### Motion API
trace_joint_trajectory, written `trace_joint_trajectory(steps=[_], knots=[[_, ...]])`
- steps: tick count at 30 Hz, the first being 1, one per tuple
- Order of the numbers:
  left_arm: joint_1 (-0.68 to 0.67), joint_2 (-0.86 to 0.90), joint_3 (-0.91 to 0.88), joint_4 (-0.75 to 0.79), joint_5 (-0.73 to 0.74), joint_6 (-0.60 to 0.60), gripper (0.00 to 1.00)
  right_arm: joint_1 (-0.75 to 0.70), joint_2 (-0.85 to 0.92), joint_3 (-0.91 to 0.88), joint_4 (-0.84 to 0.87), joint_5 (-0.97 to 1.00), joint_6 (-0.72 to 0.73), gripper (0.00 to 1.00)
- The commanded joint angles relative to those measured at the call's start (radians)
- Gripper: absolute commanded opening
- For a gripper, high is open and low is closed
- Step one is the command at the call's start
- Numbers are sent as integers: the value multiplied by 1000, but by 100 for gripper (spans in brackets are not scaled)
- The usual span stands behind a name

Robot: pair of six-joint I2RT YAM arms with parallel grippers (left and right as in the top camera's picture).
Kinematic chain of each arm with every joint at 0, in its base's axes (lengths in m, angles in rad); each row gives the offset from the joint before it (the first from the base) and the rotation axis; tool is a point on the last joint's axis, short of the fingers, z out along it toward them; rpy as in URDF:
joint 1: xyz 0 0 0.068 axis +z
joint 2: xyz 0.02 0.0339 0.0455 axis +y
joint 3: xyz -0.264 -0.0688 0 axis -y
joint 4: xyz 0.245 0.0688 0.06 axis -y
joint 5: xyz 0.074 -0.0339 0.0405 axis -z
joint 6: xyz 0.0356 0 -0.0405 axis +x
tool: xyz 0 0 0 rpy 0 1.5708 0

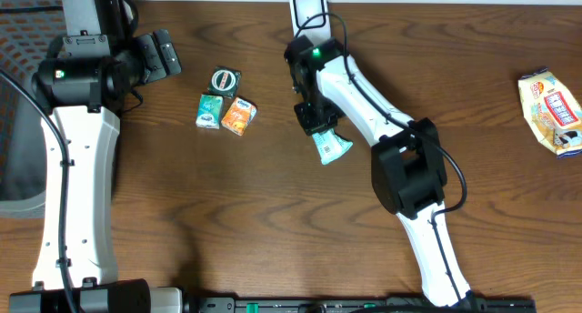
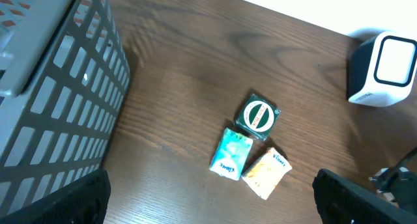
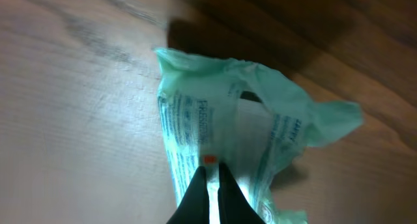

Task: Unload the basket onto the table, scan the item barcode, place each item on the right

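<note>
The item, a crinkled pale green plastic packet (image 1: 331, 147) with printed text, is pinched at its edge by my right gripper (image 1: 317, 124), which is shut on it just above the wooden table. In the right wrist view the two dark fingertips (image 3: 210, 170) press together on the packet (image 3: 195, 113) beside a small orange mark. No barcode shows. The white scanner (image 1: 309, 7) stands at the table's far edge, beyond the right arm, and also appears at the right of the left wrist view as the scanner (image 2: 384, 68). My left gripper (image 1: 167, 56) is open and empty at the far left.
Three small packs lie together left of centre: a dark green one with a round logo (image 1: 225, 80), a teal tissue pack (image 1: 210, 111) and an orange pack (image 1: 238, 116). A grey mesh basket (image 2: 52, 87) stands at the left edge. A snack bag (image 1: 552, 111) lies far right.
</note>
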Motion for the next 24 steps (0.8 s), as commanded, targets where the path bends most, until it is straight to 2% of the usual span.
trace_joint_trajectory(steps=[1, 5, 15, 19, 24], knots=[[0, 6, -4, -3, -13, -8, 97, 0, -13, -99, 73, 23, 39, 1], [0, 6, -4, -3, -13, -8, 98, -10, -13, -92, 90, 24, 36, 1], [0, 6, -4, -3, -13, -8, 98, -32, -13, 193, -171, 27, -9, 4], [0, 6, -4, -3, -13, -8, 98, -26, -13, 180, -196, 21, -9, 2], [0, 6, -4, -3, -13, -8, 98, -16, -13, 82, -172, 20, -8, 2]])
